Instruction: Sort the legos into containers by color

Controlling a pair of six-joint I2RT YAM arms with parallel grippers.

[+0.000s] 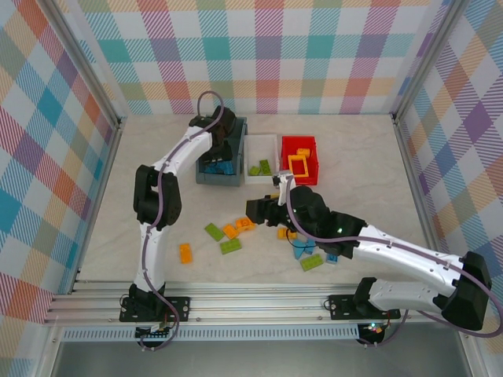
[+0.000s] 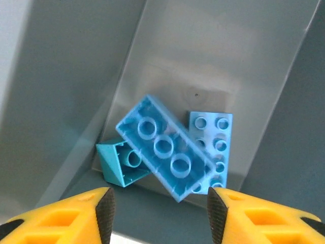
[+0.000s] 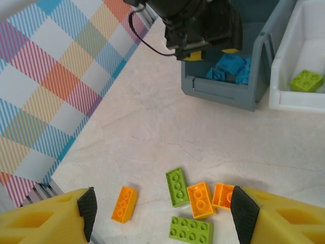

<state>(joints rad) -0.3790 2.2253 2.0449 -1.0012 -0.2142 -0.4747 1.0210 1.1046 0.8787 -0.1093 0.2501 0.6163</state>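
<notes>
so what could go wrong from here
The open right fingers hover over orange bricks right beside a green brick; closing might catch both colours. The left fingers sit low over the grey-blue bin; pulling out sideways might clip its wall.

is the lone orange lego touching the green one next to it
Apart. The right wrist view shows bare table between the lone orange lego and the nearest green lego.

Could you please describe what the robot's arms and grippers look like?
Both the left arm and right arm have white tubular links, bulky black joints and a lavender cable running alongside. The left gripper and right gripper have yellow-orange fingers with black pads.
</notes>
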